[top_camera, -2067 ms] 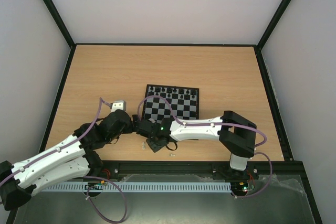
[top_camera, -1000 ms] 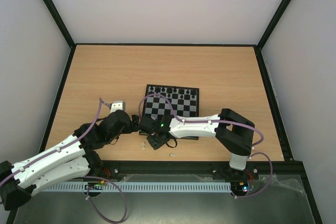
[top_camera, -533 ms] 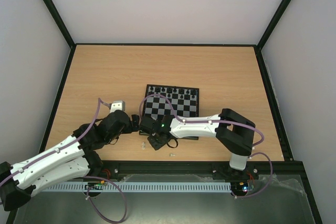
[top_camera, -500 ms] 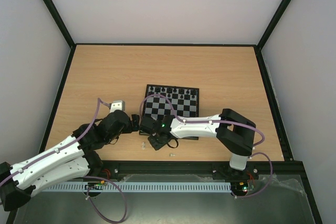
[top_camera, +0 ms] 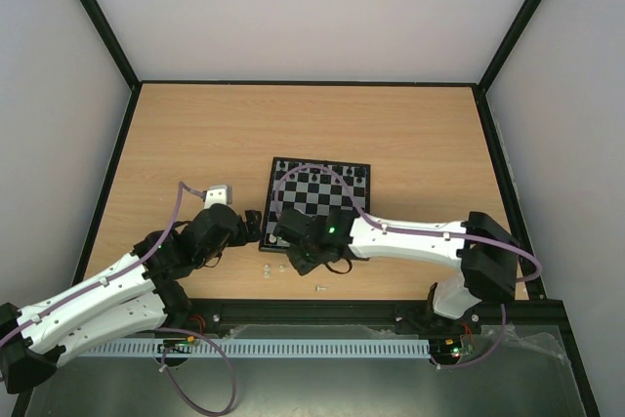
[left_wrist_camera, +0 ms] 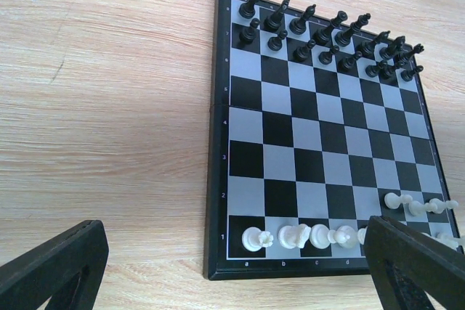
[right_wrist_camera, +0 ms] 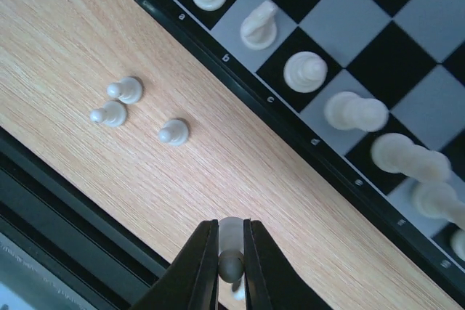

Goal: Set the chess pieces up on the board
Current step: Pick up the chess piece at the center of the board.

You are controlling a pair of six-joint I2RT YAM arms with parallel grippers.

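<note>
- Right gripper [right_wrist_camera: 231, 252]: jaws narrow, pinching a white pawn [right_wrist_camera: 232, 231] at the fingertips. It hangs over bare table, just off the board's near edge.
- Left gripper [left_wrist_camera: 234, 234]: jaws spread wide with nothing between them, low beside the board's near left corner and facing across it.
- Board [left_wrist_camera: 320, 143]: lies flat on the near middle of the table.
- Black pieces [left_wrist_camera: 330, 34]: fill the two far rows, standing.
- White pieces [right_wrist_camera: 260, 25]: stand in the near row from the left corner along at least six squares. A few more sit in the second row at the right end [left_wrist_camera: 418, 207]; I cannot tell whether all of those are upright.
- Loose pawns [right_wrist_camera: 174, 132]: three lie on the wood outside the near left corner, apart from the board. Two are almost touching and the third is near them.
- In the way: seen from above, the right arm [top_camera: 410, 238] lies across the board's near edge and hides the near rows. Its purple cable [top_camera: 311, 167] arcs over the squares.
- Table [top_camera: 293, 124]: light wood grain with a black rim.
- Rail [top_camera: 293, 348]: runs along the near side by the arm bases.
- Walls [top_camera: 322, 7]: pale and plain, with black frame posts [top_camera: 93, 17] at the corners.
</note>
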